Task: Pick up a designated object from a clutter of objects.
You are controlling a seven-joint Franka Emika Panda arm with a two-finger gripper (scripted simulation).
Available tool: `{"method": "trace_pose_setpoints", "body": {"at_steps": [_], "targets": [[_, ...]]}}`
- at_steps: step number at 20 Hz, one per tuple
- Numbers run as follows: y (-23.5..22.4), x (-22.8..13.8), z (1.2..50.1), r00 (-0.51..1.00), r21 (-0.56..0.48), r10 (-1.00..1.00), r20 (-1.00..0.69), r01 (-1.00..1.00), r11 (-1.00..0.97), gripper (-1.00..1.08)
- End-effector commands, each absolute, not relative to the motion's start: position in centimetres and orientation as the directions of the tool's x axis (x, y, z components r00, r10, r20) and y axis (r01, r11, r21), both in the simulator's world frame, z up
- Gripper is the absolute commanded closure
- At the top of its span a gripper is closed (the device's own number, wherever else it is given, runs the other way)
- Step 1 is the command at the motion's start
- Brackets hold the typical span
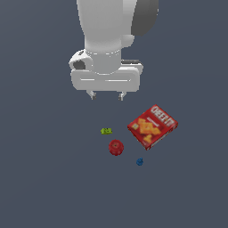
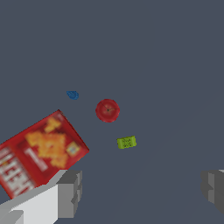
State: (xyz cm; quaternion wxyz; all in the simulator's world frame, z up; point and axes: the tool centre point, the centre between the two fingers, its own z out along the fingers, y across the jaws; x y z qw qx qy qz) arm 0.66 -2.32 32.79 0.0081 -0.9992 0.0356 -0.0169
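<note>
The designated object, a tiny yellow-green oblong piece (image 1: 106, 131) (image 2: 127, 142), lies on the dark floor. My gripper (image 1: 106, 95) (image 2: 142, 190) hangs open well above it, nothing between its fingers. The rest of the clutter sits close by: a red Cheez-It box (image 1: 152, 126) (image 2: 39, 153) toward the exterior view's right of the green piece, a round red disc (image 1: 116, 147) (image 2: 107, 110) just in front of it, and a tiny blue piece (image 1: 139, 162) (image 2: 72, 94) beyond the disc.
The dark grey floor (image 1: 44, 178) spreads flat all around the four objects. The white arm body (image 1: 107, 40) fills the upper middle of the exterior view.
</note>
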Motion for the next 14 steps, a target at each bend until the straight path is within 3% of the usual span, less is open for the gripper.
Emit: {"method": "trace_pose_setpoints", "body": {"at_steps": [1,14], "targets": [[-2.3,0.7,32.8,0.997,-0.017,-0.07,0.034,-0.07,-0.997,-0.92],[-2.2,1.0,30.2,0.982,-0.034,-0.187,0.025,-0.187,-0.982,-0.92]]}}
